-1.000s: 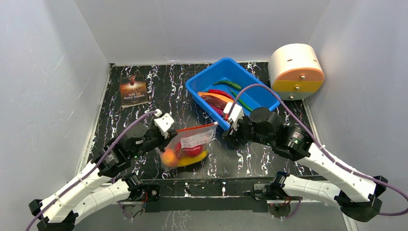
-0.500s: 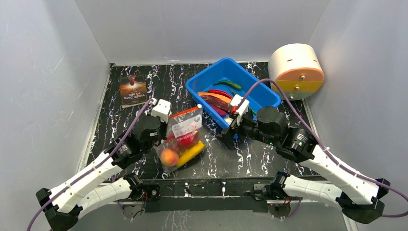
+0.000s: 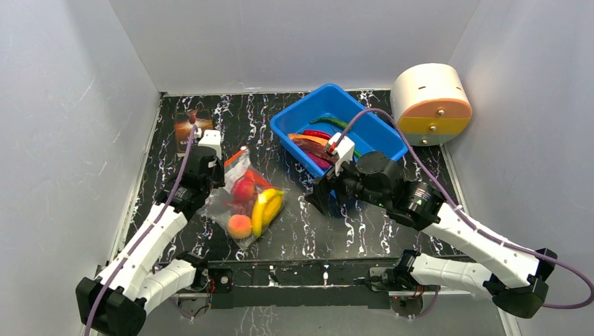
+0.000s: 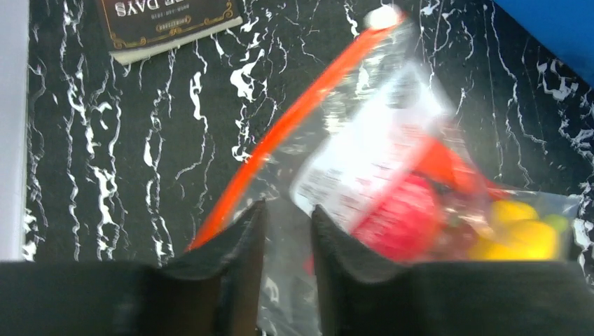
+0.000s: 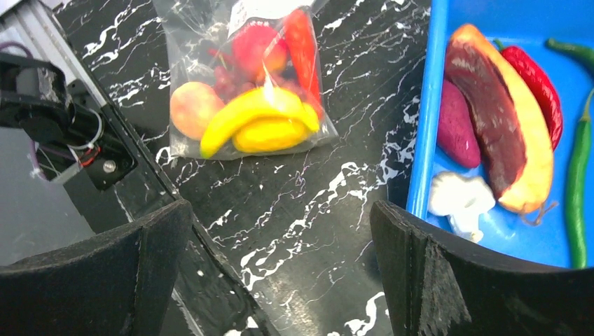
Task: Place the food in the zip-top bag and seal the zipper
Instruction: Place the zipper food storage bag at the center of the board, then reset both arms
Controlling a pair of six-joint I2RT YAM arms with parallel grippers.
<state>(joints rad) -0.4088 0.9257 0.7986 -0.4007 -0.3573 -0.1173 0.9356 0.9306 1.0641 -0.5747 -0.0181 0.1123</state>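
- Card: brown, lying flat on the table beyond the bag. Only the word "DAYS" can be read, in the left wrist view. The rest is cut off.
- Label: white, on the bag's face. Its print is too blurred to read.
- Bag: clear, lying flat on the table left of centre, just beside the left tool.
- Bag axis: runs far to near in the top view, mouth end away from the arm bases.
- Zipper strip: reddish-orange, slanting across the mouth end.
- Bag contents: banana, crosswise in the bag; peach at the near end; apple.
- Tub: blue, holding a red chili and a green chili.
- Left tool: jaws narrowly parted, with bag film showing in the gap.
- Right tool: jaws spread wide and empty, over bare table between bag and tub.
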